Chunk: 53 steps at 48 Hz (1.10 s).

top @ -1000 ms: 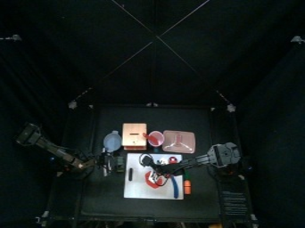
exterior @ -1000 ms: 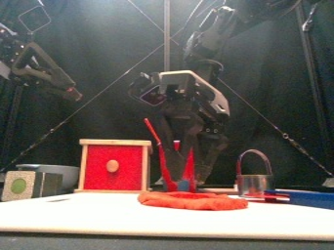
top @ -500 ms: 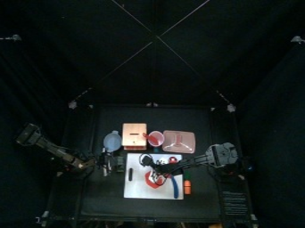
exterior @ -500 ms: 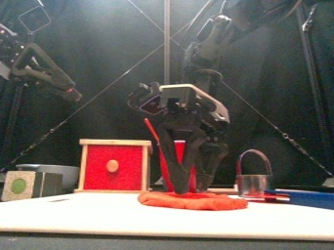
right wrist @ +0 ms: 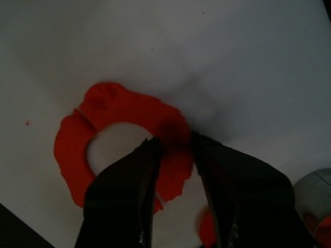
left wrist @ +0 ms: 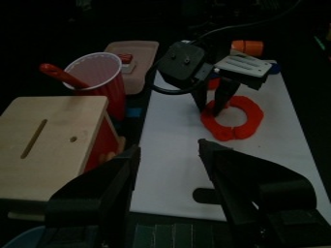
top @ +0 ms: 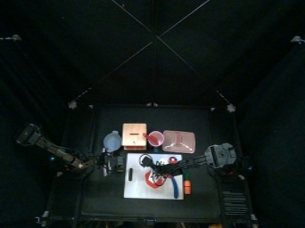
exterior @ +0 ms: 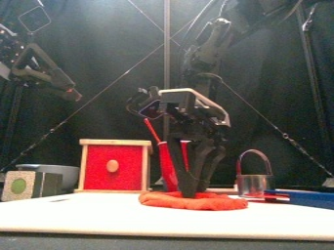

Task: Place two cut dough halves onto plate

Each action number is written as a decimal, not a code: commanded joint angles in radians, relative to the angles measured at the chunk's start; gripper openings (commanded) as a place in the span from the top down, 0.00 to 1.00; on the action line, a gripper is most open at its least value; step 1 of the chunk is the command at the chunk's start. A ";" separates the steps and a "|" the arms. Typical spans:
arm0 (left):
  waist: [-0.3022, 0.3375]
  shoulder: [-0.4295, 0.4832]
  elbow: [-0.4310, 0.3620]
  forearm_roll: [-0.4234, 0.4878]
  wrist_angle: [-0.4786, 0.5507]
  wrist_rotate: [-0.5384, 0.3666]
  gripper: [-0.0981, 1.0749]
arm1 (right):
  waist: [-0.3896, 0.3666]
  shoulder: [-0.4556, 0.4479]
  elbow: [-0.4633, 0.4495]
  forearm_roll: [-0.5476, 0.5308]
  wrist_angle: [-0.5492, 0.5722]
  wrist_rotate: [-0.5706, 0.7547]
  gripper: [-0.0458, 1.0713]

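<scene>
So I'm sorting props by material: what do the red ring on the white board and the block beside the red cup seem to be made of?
The red ring looks like soft modelling dough: matte, with lumpy uneven edges, and it lies flat on the white board. The block looks like pale unfinished wood, flat-faced with a narrow slot on top; its front face shows red in the front view. Neither can be confirmed by look alone.

Two black jointed arms, black cables looped at the wrists — white-topped right end effector, matte black fingers
</scene>
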State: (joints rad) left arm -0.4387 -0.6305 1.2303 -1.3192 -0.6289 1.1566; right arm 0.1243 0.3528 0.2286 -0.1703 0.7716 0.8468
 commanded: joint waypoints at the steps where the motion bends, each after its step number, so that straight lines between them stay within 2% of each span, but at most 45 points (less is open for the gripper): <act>1: 0.002 0.000 -0.011 0.002 -0.005 0.000 0.17 | 0.003 -0.025 -0.015 0.002 0.005 0.005 0.39; 12: 0.003 0.000 -0.011 0.002 -0.003 0.000 0.17 | 0.020 -0.052 -0.043 -0.008 0.043 0.011 0.41; 26: 0.003 0.000 -0.008 0.002 -0.005 0.000 0.17 | 0.023 -0.141 -0.097 -0.080 0.190 0.014 0.41; 38: 0.003 0.000 -0.006 0.002 -0.005 0.000 0.17 | 0.015 -0.222 -0.098 -0.153 0.341 0.014 0.41; 46: 0.006 0.000 -0.005 0.002 -0.003 0.000 0.17 | -0.028 -0.275 -0.083 -0.187 0.410 -0.005 0.41; 53: 0.006 0.000 -0.005 0.002 -0.003 0.000 0.17 | -0.091 -0.333 -0.031 -0.224 0.436 -0.015 0.41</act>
State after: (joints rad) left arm -0.4357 -0.6305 1.2364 -1.3208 -0.6289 1.1566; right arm 0.0736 0.0859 0.1902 -0.3743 1.1996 0.8345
